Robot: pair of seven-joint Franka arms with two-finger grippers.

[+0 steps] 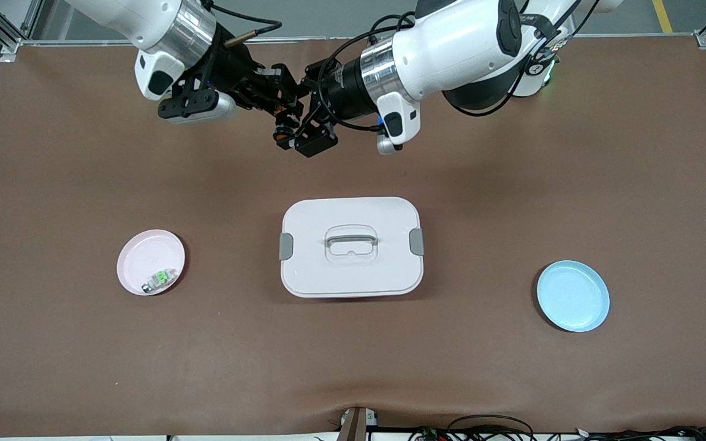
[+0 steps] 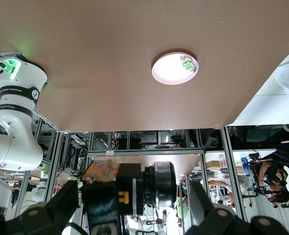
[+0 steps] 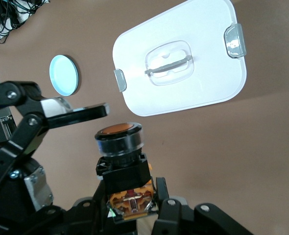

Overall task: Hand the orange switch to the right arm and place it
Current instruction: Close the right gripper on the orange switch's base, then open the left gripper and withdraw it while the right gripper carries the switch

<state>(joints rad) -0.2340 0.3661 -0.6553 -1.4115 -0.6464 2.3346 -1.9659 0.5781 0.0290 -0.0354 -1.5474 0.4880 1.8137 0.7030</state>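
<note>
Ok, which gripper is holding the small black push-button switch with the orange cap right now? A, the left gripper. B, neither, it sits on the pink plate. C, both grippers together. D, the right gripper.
D: the right gripper is shut on the small black push-button switch with the orange cap, while the left gripper stands open around it, its fingers clear of the cap.
</note>
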